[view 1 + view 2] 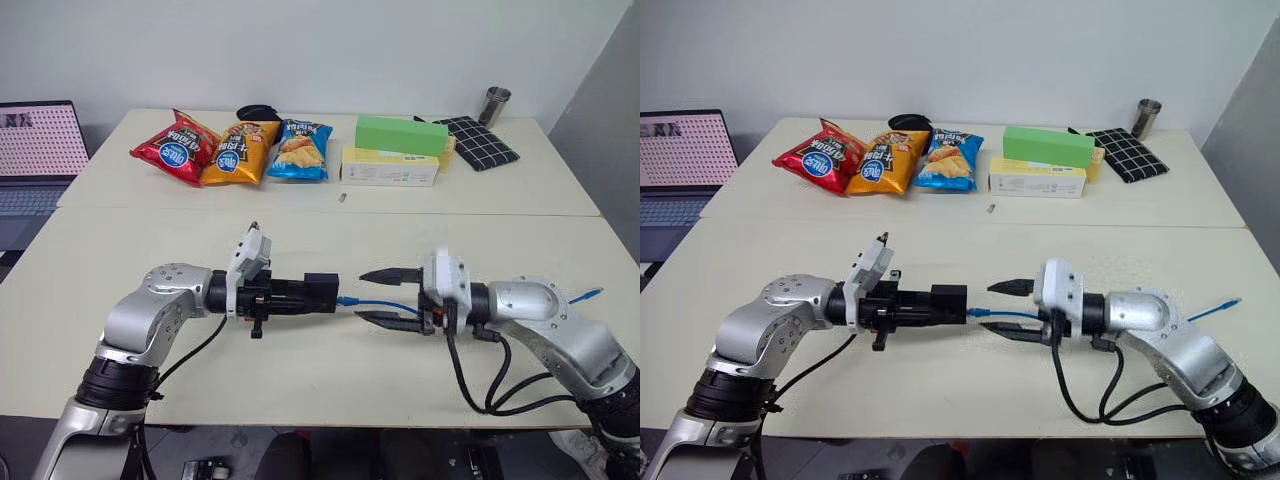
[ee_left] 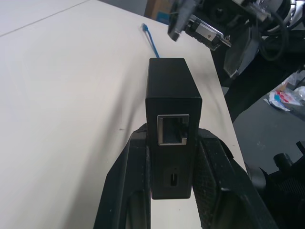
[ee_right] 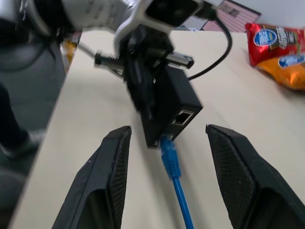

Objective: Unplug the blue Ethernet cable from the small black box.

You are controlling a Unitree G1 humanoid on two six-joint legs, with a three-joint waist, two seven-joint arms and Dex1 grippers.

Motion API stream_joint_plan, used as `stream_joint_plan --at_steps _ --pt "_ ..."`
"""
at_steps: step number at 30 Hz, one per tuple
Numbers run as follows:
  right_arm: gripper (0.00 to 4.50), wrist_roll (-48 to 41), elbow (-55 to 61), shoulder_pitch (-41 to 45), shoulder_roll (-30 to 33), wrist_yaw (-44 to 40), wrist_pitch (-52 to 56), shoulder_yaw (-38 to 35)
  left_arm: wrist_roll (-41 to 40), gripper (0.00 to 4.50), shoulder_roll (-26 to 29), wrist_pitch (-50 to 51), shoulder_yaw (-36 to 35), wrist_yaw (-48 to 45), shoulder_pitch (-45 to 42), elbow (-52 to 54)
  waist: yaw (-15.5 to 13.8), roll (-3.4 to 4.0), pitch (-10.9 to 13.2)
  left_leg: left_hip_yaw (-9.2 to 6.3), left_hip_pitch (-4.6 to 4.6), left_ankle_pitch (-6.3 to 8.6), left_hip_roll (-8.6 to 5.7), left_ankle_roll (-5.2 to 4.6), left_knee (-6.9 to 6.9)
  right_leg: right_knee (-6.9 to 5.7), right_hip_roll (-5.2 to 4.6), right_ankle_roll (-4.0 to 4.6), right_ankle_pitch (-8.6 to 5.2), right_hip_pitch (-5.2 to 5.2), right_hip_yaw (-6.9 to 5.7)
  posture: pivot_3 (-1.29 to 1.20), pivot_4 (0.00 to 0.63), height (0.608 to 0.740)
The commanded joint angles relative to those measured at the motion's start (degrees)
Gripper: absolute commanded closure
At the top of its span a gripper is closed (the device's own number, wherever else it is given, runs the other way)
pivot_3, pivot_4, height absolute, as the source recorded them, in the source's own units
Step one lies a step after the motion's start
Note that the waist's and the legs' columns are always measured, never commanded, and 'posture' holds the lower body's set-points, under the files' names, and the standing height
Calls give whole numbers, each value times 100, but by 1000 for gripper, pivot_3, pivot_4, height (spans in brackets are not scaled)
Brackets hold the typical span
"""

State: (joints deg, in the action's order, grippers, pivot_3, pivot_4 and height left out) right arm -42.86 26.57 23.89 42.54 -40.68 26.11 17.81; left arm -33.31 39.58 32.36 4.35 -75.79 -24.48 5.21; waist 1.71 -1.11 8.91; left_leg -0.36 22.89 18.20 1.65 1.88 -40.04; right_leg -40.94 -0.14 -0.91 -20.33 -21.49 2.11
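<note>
Plain white wall (image 1: pixel 330 50), two pale tables (image 1: pixel 300 240) pushed together, grey partition (image 1: pixel 610 110) at right

The small black box (image 2: pixel 171 90) has a matt, smooth plastic-looking shell, with a shiny metal rim round its open port. The blue Ethernet cable (image 3: pixel 177 188) wears a smooth, slightly glossy jacket. The table (image 1: pixel 330 235) is a pale matt surface, the snack bags (image 1: pixel 232 150) crinkled and glossy (foil-like), and the cup (image 1: pixel 494 104) brushed metal.

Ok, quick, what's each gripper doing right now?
Left gripper: closed on the small black box.
Right gripper: open around the blue Ethernet cable, holding nothing.
</note>
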Motion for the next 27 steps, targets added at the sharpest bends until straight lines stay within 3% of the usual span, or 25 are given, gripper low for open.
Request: stream_joint_plan --at_steps 1,22,27 --pt "1850 -511 212 107 -183 218 865 -281 -151 3725 52 -7 -126 -70 -154 239 -5 0 0 -1 0 0 0 0 0 1 0 0 0 0 -1 0 150 740" --pt "1850 42 -247 159 -790 -371 1532 -318 -306 3725 40 86 -118 -18 -219 353 4 0 0 -4 4 1 -3 -2 1 6 0 0 0 -1 -2 0 150 740" --pt "2799 159 -257 171 -825 -475 1584 -351 -317 3725 36 98 -95 -22 -213 392 5 0 0 -5 4 1 -3 -2 1 6 0 0 0 -1 -3 0 150 740"
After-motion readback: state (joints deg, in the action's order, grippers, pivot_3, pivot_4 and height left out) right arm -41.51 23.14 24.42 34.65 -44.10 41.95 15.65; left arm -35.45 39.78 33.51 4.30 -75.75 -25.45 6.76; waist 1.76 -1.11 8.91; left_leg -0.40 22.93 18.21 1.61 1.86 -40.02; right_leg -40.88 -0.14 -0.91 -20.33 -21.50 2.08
